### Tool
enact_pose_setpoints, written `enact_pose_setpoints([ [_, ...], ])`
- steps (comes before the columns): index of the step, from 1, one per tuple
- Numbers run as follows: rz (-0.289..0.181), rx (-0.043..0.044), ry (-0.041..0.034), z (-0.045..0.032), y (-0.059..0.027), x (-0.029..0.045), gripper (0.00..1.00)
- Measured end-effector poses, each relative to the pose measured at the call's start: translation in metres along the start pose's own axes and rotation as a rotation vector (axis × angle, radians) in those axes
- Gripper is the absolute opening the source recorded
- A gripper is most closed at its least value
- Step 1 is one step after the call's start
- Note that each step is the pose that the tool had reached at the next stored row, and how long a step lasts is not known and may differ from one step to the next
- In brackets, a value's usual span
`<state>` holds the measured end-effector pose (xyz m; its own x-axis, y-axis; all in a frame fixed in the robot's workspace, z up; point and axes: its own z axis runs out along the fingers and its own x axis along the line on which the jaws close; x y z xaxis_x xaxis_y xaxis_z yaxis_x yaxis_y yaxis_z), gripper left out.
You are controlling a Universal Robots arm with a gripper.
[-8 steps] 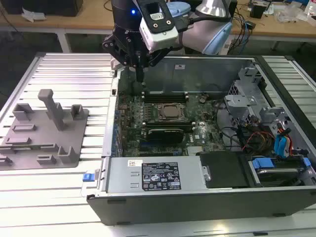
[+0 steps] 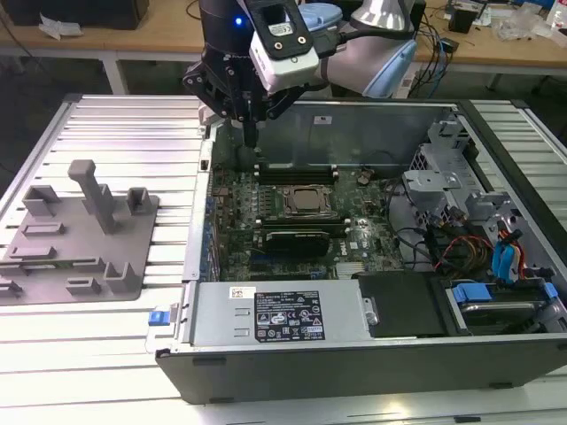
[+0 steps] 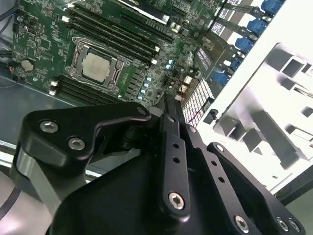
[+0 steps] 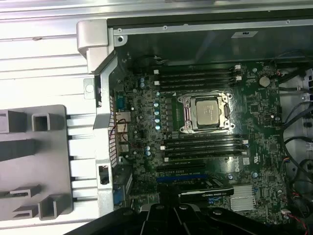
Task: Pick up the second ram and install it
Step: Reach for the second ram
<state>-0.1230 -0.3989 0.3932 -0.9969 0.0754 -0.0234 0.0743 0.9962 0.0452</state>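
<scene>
In the exterior view, the gripper (image 2: 252,140) hangs point-down over the far corner of the open computer case (image 2: 354,359), at the exterior view's left. Its fingers (image 2: 248,119) are drawn together into one narrow tip, with nothing visible between them. The tip is just above the end of the far bank of memory slots (image 2: 297,171), beyond the processor (image 2: 306,202). I cannot tell whether the second ram sits in that bank (the rows read only as dark strips). The black expansion card (image 2: 301,239) lies on the near side of the processor. The grey tray (image 2: 133,221) rests on the slatted table (image 2: 115,124), well apart from the case.

In the second wrist view, the gripper (image 3: 167,100) looks down on the board. Its fingers (image 3: 168,147) are pressed against each other, and the processor (image 3: 95,66) lies between two banks of slots (image 3: 112,34).

In the first wrist view, the gripper (image 4: 168,199) is a dark mass at the frame's edge. The processor (image 4: 208,111) lies between the slot banks, and the tray (image 4: 49,161) is outside the case wall (image 4: 105,122).
</scene>
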Motion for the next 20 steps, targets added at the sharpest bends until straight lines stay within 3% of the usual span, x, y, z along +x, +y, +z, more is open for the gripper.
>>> enact_pose_setpoints([
  [2,0.0,0.0001,0.0001,-0.0001,-0.0001,0.0016,0.08],
  [7,0.0,0.0001,0.0001,-0.0005,-0.0015,0.0199,0.08],
  [20,0.0,0.0001,0.0001,-0.0012,-0.0042,0.0565,0.08],
])
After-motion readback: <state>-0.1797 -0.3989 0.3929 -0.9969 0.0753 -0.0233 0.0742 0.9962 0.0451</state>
